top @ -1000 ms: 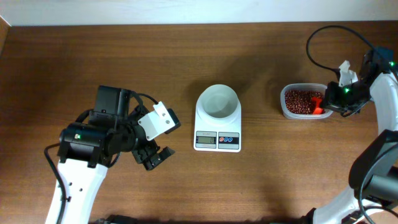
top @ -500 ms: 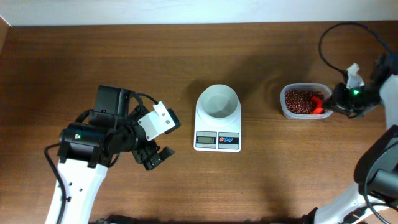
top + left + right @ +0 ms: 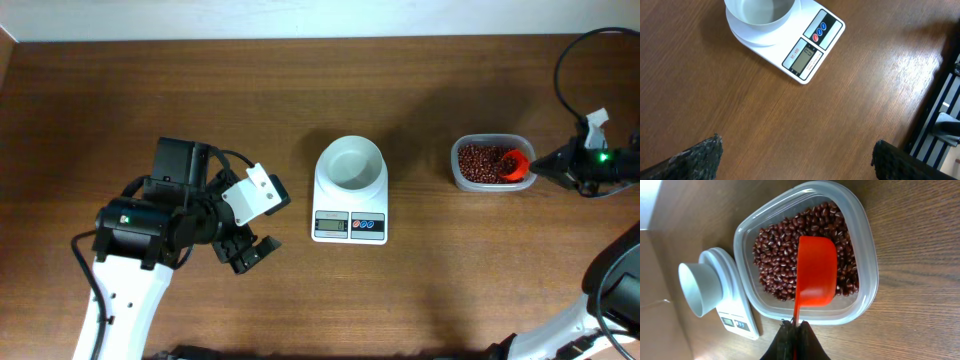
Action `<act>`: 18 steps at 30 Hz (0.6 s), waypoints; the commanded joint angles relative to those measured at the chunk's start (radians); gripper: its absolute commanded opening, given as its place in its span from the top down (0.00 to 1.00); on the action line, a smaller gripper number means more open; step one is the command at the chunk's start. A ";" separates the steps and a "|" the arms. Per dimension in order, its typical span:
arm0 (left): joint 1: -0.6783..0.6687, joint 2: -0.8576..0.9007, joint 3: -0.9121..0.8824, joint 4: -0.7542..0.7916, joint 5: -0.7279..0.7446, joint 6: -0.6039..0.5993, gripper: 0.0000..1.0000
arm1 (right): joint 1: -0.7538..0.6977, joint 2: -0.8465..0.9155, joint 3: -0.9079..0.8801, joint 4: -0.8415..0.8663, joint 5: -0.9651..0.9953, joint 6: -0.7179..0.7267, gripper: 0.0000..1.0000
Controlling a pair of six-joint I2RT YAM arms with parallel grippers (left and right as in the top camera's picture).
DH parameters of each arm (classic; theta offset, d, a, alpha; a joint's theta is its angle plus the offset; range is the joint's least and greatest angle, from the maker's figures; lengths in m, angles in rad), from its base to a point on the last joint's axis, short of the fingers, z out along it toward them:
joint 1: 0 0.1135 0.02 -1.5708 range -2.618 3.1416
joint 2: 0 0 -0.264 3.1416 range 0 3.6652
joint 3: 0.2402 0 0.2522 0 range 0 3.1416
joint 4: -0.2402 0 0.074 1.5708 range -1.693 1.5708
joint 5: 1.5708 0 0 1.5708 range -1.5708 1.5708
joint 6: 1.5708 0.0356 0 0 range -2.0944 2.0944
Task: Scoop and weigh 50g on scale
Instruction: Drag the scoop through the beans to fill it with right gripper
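Wide open, the left claw [image 3: 250, 253] hangs over bare wood at the left of the brown surface [image 3: 420, 290], well apart from everything else, as the overhead view shows it. The scale [image 3: 332, 225] sits near the middle of the surface with its display and its red and blue buttons on the near edge, and a round white bowl [image 3: 350, 163] stands on its platform. To the right of the scale, apart from it, is a clear plastic tub [image 3: 463, 178] of red beans [image 3: 480, 162]. The right claw [image 3: 542, 164] reaches in from the right edge and is closed on the handle of a red scoop [image 3: 514, 165], whose cup lies over the right part of the tub. From the left wrist, two dark fingers [image 3: 695, 157] show at the bottom corners, far apart, with nothing but wood between them; the scale lies ahead at the top, turned at an angle, and the bowl is cut off by the upper edge. From the right wrist, the claw's jaws are pinched together on the thin handle at the bottom, and the scoop's cup sits above the beans, inside the tub's rim on the near side. Whether it touches the beans I cannot tell. Beyond the tub, at the left, stand the scale and its bowl.
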 commanded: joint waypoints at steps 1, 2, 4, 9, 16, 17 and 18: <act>-0.003 -0.003 -0.006 -0.001 0.004 -0.012 0.01 | -0.026 0.007 0.006 -0.016 -0.084 -0.041 0.96; -0.003 -0.003 -0.006 -0.002 0.004 -0.012 0.01 | -0.030 0.007 0.006 -0.019 -0.093 -0.042 0.96; -0.003 -0.003 -0.006 -0.001 0.004 -0.012 0.01 | -0.043 0.007 0.006 -0.025 -0.098 -0.041 0.96; -0.003 -0.003 -0.006 -0.001 0.004 -0.012 0.01 | -0.073 0.007 0.006 -0.041 -0.129 -0.045 0.96; -0.003 -0.003 -0.006 -0.001 0.004 -0.012 0.01 | -0.078 0.007 0.006 -0.080 -0.190 -0.067 0.96; -0.003 -0.003 -0.006 -0.001 0.004 -0.012 0.01 | -0.078 0.007 0.006 -0.080 -0.190 -0.067 0.96; -0.003 -0.003 -0.006 -0.001 0.004 -0.012 0.01 | -0.078 0.007 0.006 -0.082 -0.196 -0.067 0.96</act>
